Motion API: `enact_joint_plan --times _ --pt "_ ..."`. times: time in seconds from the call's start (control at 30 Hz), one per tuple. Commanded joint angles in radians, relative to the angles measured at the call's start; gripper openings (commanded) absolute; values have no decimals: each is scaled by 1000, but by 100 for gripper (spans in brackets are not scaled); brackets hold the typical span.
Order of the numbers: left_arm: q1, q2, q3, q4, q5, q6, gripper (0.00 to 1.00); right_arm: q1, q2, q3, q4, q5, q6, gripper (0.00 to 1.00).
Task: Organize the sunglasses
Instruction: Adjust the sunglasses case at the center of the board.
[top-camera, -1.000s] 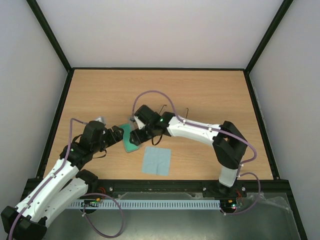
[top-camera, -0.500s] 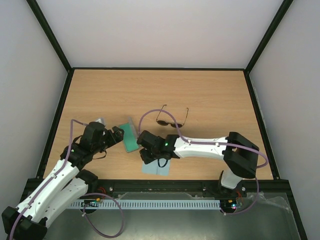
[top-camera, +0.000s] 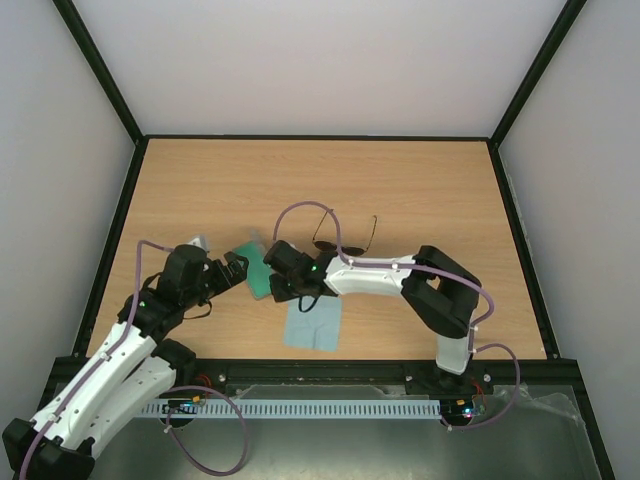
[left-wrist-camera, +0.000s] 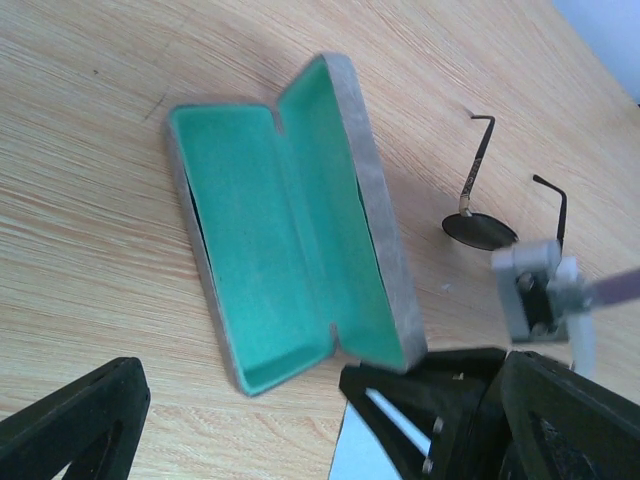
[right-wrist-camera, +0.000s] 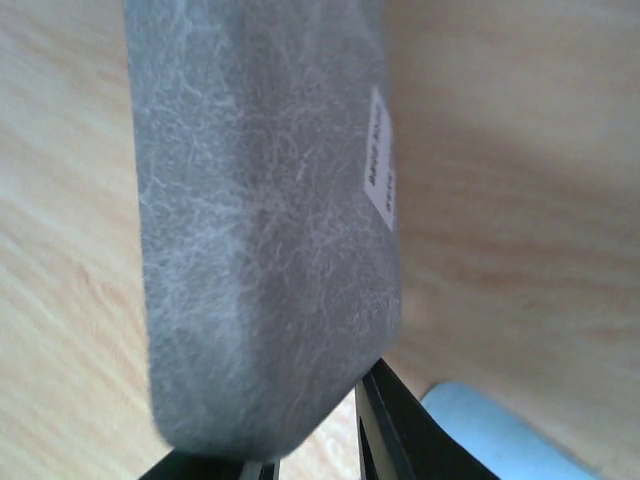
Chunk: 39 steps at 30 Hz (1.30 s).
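The sunglasses (top-camera: 345, 240), thin dark wire frame with dark round lenses, lie on the table behind my right arm; they also show in the left wrist view (left-wrist-camera: 487, 222). The grey case (top-camera: 256, 272) lies open with its green lining (left-wrist-camera: 270, 230) up. My left gripper (top-camera: 232, 272) is open and empty just left of the case in the top view. My right gripper (top-camera: 278, 282) is open at the case's near right end. The lid's grey outside (right-wrist-camera: 260, 220) covers the left middle of its view and hides the fingertips.
A light blue square cloth (top-camera: 312, 322) lies on the table in front of the case, under my right wrist; a corner of it shows in the right wrist view (right-wrist-camera: 490, 430). Black frame rails border the table.
My right gripper has moved from over the blue cloth back up and left to the case's end. The sunglasses and my left arm have stayed put.
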Motion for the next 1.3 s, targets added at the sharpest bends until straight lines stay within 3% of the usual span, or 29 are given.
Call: enact_joint_plan --times 0.0,0.37,0.77,0.9,1.0,1.17,1.27 --pt "5 -15 10 -19 1 -7 99 -32 36 72 -68 93 -21 22" --pt "9 -28 10 -25 1 -4 99 -90 134 191 -105 225 -118 22" --pt "10 -59 15 -32 7 1 99 -142 216 354 -117 245 -229 25" --pt "10 -64 14 -38 10 0 99 -142 179 323 -113 227 -229 27" --pt "10 -62 14 -29 27 2 100 -141 68 246 -105 219 -219 33" --pt "9 -27 19 29 119 17 99 -141 -193 101 -153 186 -207 61" --pt "7 16 30 70 176 44 99 -142 -362 -23 -188 159 -169 71"
